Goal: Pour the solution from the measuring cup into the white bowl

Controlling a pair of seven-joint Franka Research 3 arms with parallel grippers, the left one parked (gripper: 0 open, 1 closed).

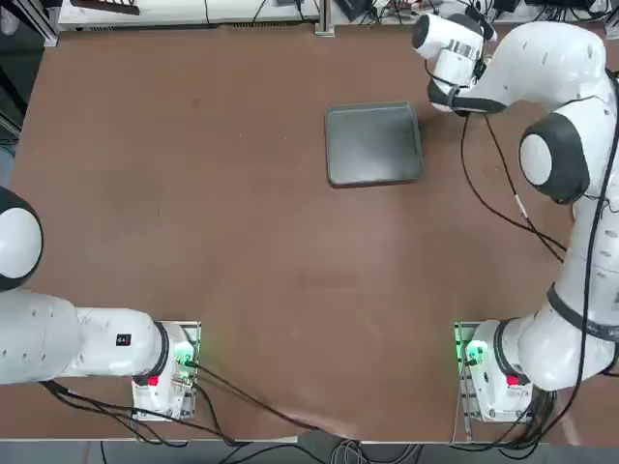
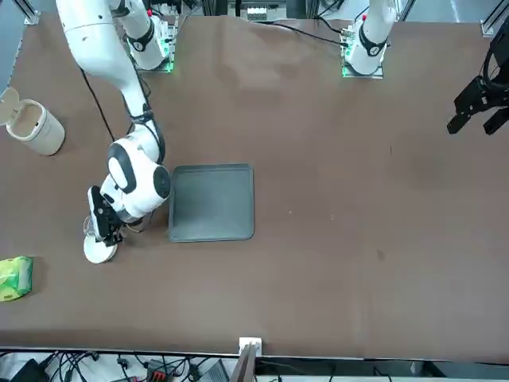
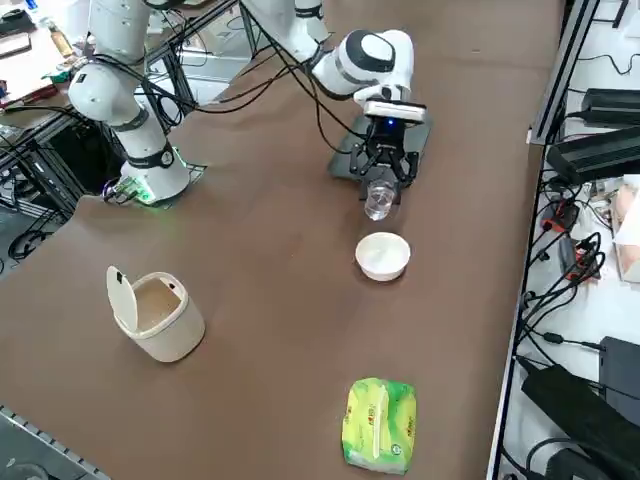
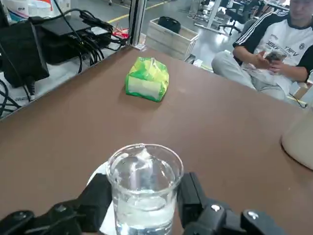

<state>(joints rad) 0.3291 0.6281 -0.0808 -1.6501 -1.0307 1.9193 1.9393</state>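
Cup (image 4: 145, 196) w/ clear liquid is sitting clamped between R gripper's (image 4: 145, 203) 2 part-spread jaws; bowl (image 3: 383, 257) is waiting just beyond them. Arm should be centring lip over bowl, tilting slowly.

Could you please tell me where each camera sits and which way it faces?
Top view: overhead, looking down; both arms show, and the grey tray.
Front view: across the table, facing the robot; the right arm hangs at picture left, its gripper above the white bowl.
Right side view: raised at the robot's right, looking diagonally down; the right arm shows.
Right wrist view: on the right arm's wrist, looking along its two fingers, shut on the measuring cup.
Front and right side views share the lidded off-white jug.
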